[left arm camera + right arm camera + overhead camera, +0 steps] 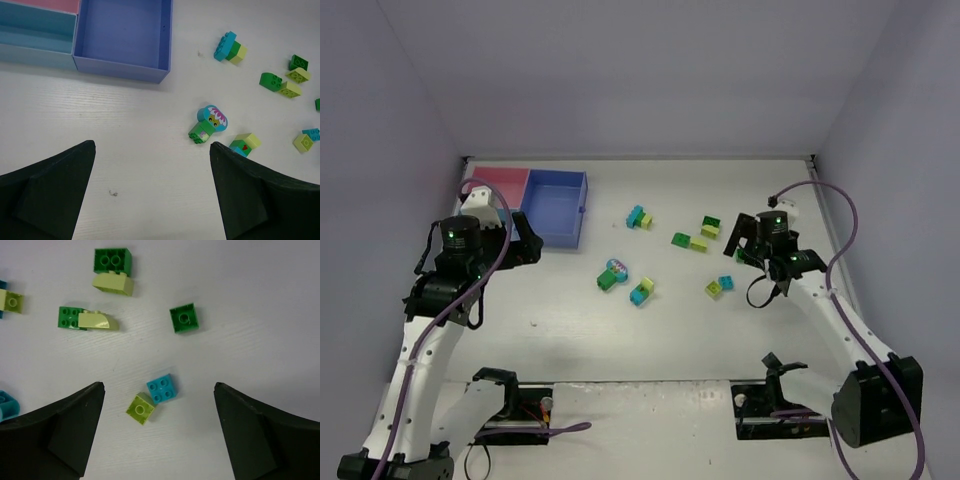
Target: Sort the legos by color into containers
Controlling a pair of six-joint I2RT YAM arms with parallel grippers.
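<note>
A white counter (570, 330) is lying under soft, even light, its surface showing a faint grain and a few small specks. Plain pale lavender-grey walls (640, 70) are enclosing it at the back and along both sides.

Left of the medium-blue tray (122, 70), the pink tray (50, 4) is cropped at top, the light-blue tray (30, 37) at left; overhead, the left arm (460, 245) hides the latter

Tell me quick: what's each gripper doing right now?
Left gripper: open, holding nothing.
Right gripper: open, holding nothing.
</note>
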